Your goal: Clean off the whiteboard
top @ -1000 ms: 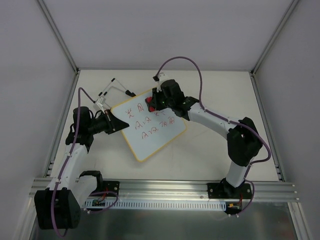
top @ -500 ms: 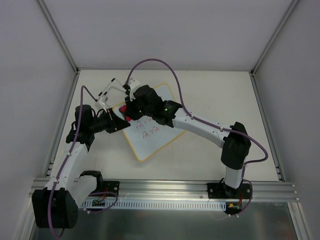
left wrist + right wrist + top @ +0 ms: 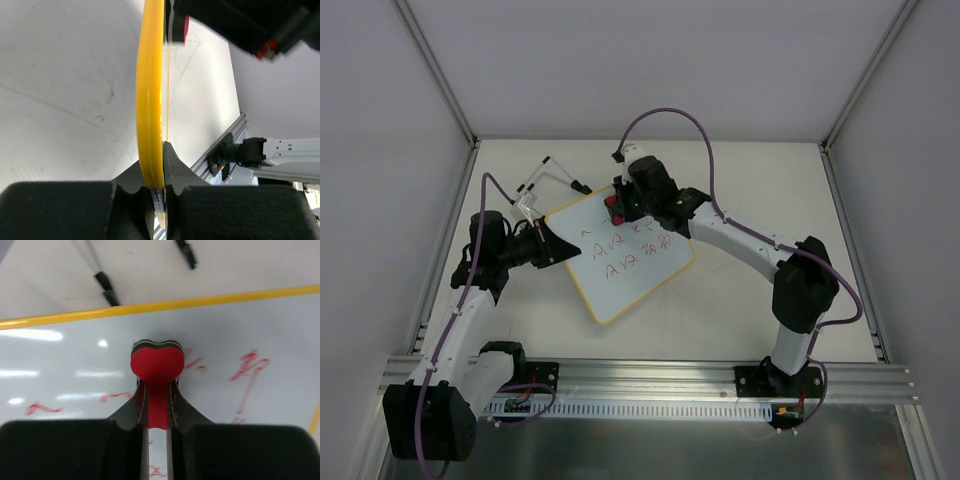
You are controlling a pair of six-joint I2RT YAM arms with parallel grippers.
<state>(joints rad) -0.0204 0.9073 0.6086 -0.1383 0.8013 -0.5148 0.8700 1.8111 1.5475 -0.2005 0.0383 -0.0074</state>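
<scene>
The whiteboard, white with a yellow frame and red handwriting, lies tilted in mid-table. My left gripper is shut on its left corner; in the left wrist view the yellow frame runs edge-on between the fingers. My right gripper is shut on the red eraser, which presses on the board near its upper edge. Red writing remains right of the eraser, faint strokes to its left. The board's upper left area is nearly wiped.
A thin wire stand with black tips lies on the table behind the board, also seen in the right wrist view. White walls enclose the table on three sides. An aluminium rail runs along the near edge.
The right gripper swept the eraser left across the board's top row, then back right to the upper edge. The top-left writing is mostly gone. The left arm kept still.
</scene>
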